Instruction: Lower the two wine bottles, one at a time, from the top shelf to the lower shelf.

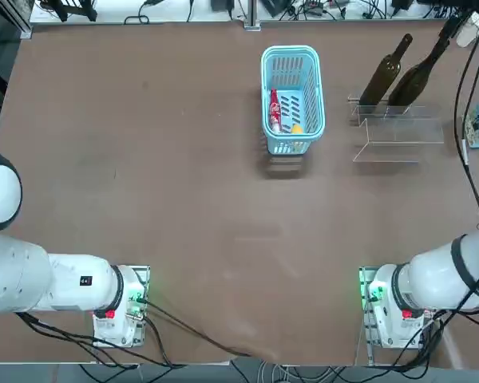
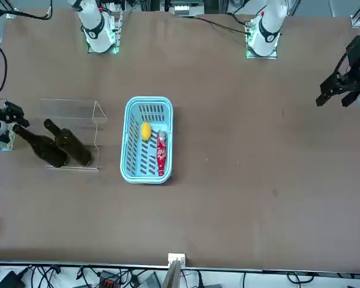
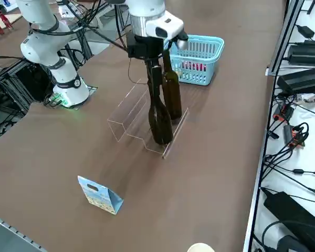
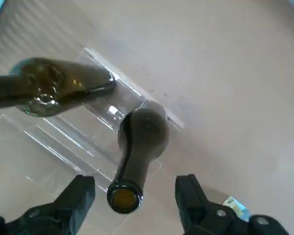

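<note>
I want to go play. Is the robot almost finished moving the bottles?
Nearly. Both bottles look to be standing on the low step, and the high step is bare. The right gripper is open around one bottle's neck, not holding it. Left: lift the arm away.

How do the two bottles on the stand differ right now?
1. The outer bottle has the open right claw straddling its mouth without touching it; the basket-side bottle has nothing around it.
2. The outer bottle stands farther from the basket; the basket-side bottle is next to it.

Shared: both are dark glass with long necks, and both are upright, apparently on the lower shelf.
</note>
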